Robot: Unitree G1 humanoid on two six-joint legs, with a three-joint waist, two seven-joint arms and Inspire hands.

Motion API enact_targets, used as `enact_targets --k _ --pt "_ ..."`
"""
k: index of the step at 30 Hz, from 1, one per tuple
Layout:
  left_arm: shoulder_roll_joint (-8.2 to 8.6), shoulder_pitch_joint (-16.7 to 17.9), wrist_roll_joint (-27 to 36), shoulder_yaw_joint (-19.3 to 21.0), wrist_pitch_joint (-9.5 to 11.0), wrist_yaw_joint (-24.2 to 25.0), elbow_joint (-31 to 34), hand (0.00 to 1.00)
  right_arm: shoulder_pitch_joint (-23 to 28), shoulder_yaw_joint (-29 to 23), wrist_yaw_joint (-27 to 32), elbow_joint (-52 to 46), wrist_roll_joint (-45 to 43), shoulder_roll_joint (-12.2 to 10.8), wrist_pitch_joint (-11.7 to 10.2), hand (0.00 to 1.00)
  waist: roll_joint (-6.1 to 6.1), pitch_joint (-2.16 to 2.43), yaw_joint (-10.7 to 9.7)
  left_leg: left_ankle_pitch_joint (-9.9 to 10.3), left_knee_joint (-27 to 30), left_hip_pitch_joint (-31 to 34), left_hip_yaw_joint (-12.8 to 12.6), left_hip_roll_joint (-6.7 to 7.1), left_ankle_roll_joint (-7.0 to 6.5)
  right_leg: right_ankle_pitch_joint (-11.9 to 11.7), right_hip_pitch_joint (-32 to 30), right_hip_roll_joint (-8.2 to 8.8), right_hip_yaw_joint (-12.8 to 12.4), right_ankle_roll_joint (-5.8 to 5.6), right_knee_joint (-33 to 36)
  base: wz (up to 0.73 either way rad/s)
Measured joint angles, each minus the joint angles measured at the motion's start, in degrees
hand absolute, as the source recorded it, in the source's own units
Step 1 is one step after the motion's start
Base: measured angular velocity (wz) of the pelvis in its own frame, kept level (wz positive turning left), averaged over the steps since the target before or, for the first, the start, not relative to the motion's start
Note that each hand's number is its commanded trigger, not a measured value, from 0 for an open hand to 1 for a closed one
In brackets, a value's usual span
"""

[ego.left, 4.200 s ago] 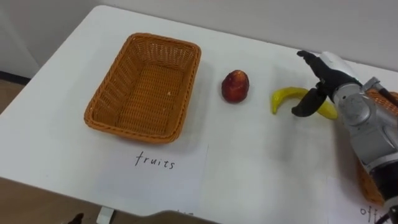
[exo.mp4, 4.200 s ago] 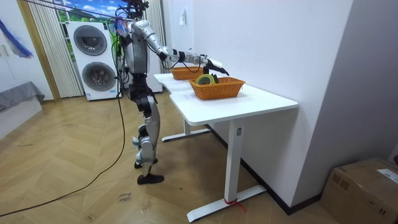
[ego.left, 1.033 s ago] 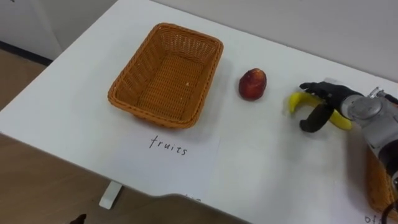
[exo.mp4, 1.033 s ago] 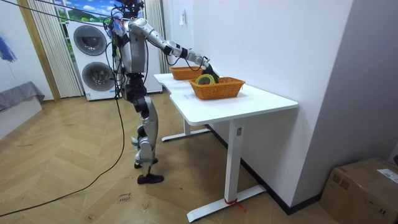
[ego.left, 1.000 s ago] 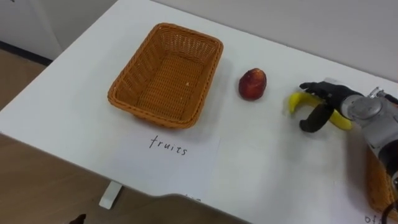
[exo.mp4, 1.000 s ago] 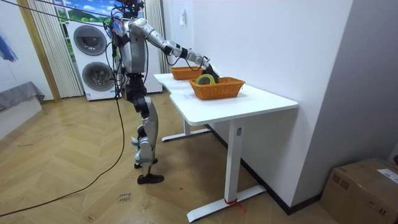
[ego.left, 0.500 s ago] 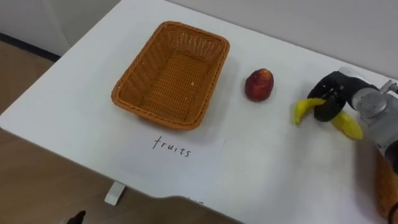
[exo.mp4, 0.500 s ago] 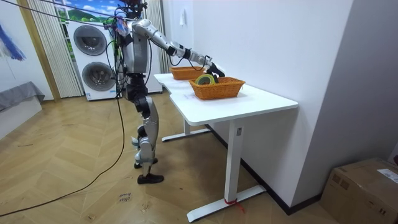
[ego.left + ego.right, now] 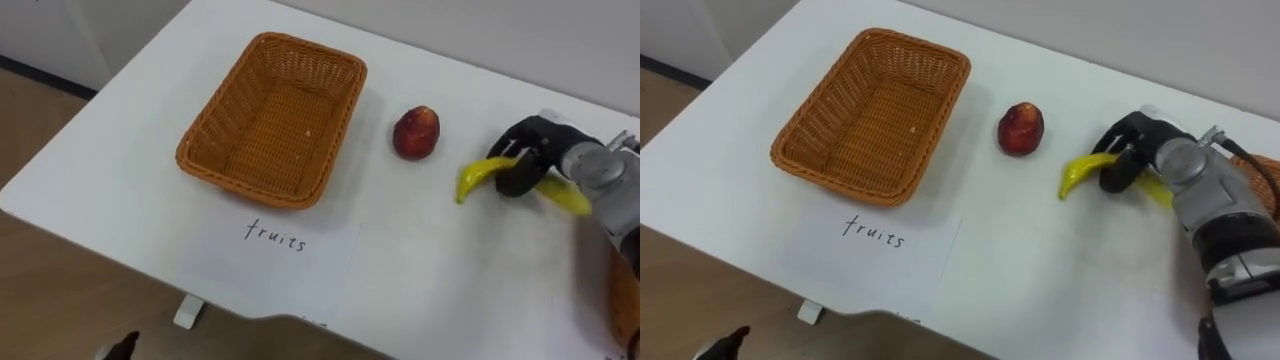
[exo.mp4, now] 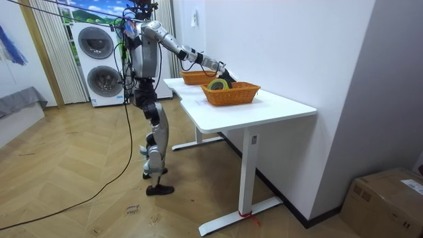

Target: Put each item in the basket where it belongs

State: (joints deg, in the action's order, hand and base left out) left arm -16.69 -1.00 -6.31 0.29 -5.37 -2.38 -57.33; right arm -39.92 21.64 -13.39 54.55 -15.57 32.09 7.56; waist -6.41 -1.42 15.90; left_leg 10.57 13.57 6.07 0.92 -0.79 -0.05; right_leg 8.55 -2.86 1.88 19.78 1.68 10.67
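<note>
Now banana (image 9: 478, 177) near desk (image 9: 430, 270) right end, long axis along desk length, free tip pointing left, toward near edge; right robot hand (image 9: 537, 143) curled round its middle, palm down.

1. My right hand (image 9: 1128, 140): black fingers, white shell.
2. Wrist and forearm: silver-grey cylinders with dark seams; thin black cable along the outer side.
3. Room view: grey torso, dark head, grey legs, black joints.

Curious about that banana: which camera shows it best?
The right eye view: the banana lies well in frame, both ends showing beside the right hand curled round it. The left eye view shows the same nearer its edge; the room view is too distant.
</note>
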Motion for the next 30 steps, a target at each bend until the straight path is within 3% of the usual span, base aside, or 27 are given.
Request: enact_targets --k 9,13,18,24,30 --pt "-0.08 -0.71 -0.80 0.39 0.05 0.53 0.00 0.00 2.40 1.82 -0.60 -8.12 -4.37 0.30 0.02 1.00 -0.55 0.41 -0.21 -0.04 -0.38 -0.27 -0.59 -0.06 0.06 0.00 -0.22 -0.13 -0.83 0.00 -0.02 -0.03" --pt "-0.07 -0.46 -2.11 2.85 0.30 0.60 0.06 0.00 4.64 1.79 -3.02 -18.25 -5.49 0.22 -0.02 1.00 -0.86 0.62 -0.28 -0.06 -0.48 -0.65 -1.66 -0.12 0.04 0.00 -0.39 -0.06 -1.95 0.00 -0.02 -0.12" --pt "-0.44 0.27 -2.78 4.27 0.33 0.57 0.43 0.00 4.65 1.72 -3.90 -29.31 -4.05 0.35 0.02 1.00 -1.19 1.15 -1.98 -0.06 -0.42 -1.46 -1.60 -0.15 0.04 0.00 0.51 0.02 -2.01 0.00 -0.09 -0.01" --pt "-0.43 3.96 -2.19 4.26 0.34 0.58 2.95 0.00 4.66 1.47 -4.09 -38.06 -4.24 0.35 0.07 1.00 -0.49 1.82 -3.32 -0.05 -1.41 -3.90 -1.67 -0.25 0.05 0.00 2.50 -0.06 -2.01 0.00 -0.05 0.00" --pt "-0.42 6.26 -2.40 5.76 0.19 0.43 5.22 0.00 4.66 -0.18 -4.28 -48.46 -4.77 0.36 0.67 1.00 0.15 1.94 -4.61 -0.41 -2.13 -4.96 -1.85 -0.21 0.19 -0.01 3.39 -0.22 -2.38 0.01 0.11 -0.01"
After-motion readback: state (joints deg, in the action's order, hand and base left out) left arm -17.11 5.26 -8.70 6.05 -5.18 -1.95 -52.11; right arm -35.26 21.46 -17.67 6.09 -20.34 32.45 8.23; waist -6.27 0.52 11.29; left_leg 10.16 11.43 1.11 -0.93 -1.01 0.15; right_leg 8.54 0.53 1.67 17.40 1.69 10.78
